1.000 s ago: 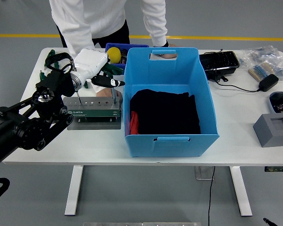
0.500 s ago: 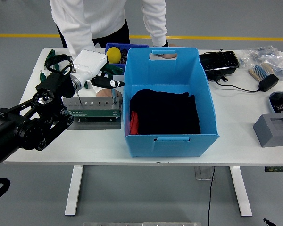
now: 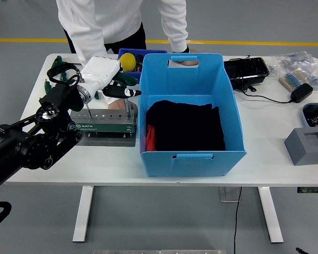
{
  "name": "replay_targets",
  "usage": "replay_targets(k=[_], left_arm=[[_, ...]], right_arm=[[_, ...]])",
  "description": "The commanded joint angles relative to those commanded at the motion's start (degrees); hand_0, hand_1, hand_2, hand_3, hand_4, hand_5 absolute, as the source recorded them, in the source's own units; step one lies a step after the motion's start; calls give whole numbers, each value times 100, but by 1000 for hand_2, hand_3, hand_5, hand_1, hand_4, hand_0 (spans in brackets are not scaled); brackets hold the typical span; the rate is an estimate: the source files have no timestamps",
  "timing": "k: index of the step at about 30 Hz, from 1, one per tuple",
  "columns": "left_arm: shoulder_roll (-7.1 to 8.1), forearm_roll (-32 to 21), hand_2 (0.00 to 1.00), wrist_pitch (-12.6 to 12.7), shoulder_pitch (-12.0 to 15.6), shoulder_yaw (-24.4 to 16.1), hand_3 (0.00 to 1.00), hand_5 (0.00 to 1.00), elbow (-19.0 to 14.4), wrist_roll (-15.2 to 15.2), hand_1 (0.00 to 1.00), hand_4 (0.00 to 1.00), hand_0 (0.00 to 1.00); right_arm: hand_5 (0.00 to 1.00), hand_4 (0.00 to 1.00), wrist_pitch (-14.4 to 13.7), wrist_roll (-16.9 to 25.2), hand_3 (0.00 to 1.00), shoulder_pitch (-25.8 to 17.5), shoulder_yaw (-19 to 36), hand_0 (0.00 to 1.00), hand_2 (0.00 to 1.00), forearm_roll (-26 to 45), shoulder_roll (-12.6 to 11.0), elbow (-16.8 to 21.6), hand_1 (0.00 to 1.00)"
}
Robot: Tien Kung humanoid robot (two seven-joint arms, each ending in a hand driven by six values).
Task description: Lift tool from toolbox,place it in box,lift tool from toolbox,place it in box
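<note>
Person (image 3: 122, 21) cut off above chest; person's hand (image 3: 186, 62) partly behind blue box (image 3: 191, 137).

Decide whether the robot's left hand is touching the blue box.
Looks to be touching. The head view shows the left hand above the green tool rack, and its black fingertip reaches right up to the blue box wall.

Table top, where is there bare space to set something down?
Free: the white table between the blue box and the grey block, plus the near strip before the toolbox. Crowded: the far left around the left hand and the far right corner by the black tray.
</note>
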Motion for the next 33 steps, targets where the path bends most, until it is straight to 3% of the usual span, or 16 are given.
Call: replay_targets(k=[9, 10, 21, 22, 33], left_arm=[[108, -64, 2, -61, -110, 38, 2, 790, -213, -16, 2, 998, 117], [122, -68, 2, -76, -125, 46, 2, 747, -233, -16, 2, 998, 113], [459, -194, 2, -324, -481, 179, 2, 723, -719, 0, 2, 998, 112], [504, -212, 2, -358, -528, 194, 2, 594, -787, 10, 2, 824, 112], [871, -434, 2, -569, -1011, 315, 2, 556, -1242, 89, 2, 789, 112]], right_arm=[[698, 836, -2, 20, 574, 16, -41, 621, 675, 79, -5, -4, 591], [698, 836, -3, 22, 573, 17, -45, 618, 674, 88, -5, -4, 590], [698, 836, -4, 29, 573, 18, -47, 619, 673, 116, -11, -10, 590], [698, 836, -5, 29, 574, 16, -37, 619, 674, 112, -11, -10, 590], [698, 836, -6, 5, 574, -6, 72, 619, 674, 3, -7, -10, 590]])
